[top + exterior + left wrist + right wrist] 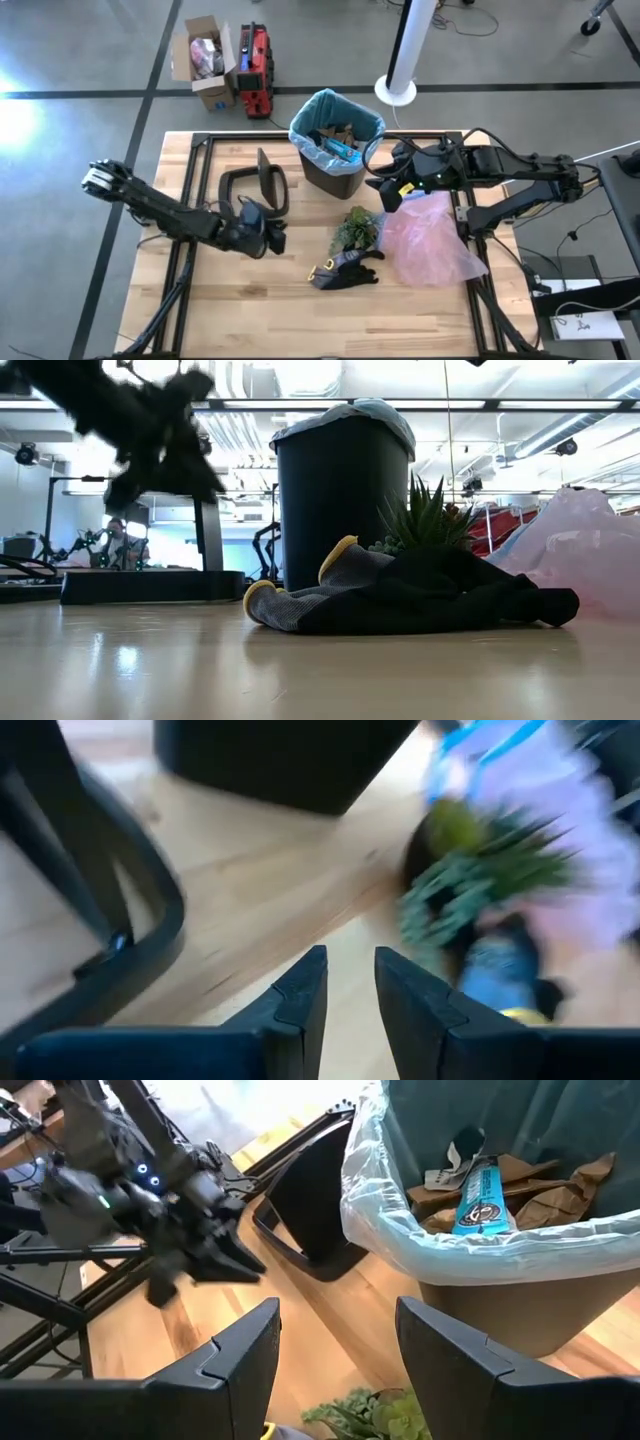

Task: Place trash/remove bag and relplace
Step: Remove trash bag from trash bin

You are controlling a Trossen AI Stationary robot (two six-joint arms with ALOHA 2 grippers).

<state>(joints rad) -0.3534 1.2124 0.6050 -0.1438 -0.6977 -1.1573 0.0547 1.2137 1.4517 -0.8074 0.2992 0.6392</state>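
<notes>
Overhead, you have the left gripper (272,238) low over the wooden table (250,305), near the bin's lid (262,180), holding nothing. Your right gripper (385,192) sits beside the black bin (335,170), above the pink bag (435,240). The teal bag (305,115) lines the bin, with the trash (340,140) inside.

Table level shows the glove (400,595) and plant (430,515) before the bin; a person sits far behind.

Left wrist shows its fingers (300,995) narrowly parted, empty.

Right wrist shows its fingers (240,1350) spread apart, empty, beside the bin's rim.
</notes>
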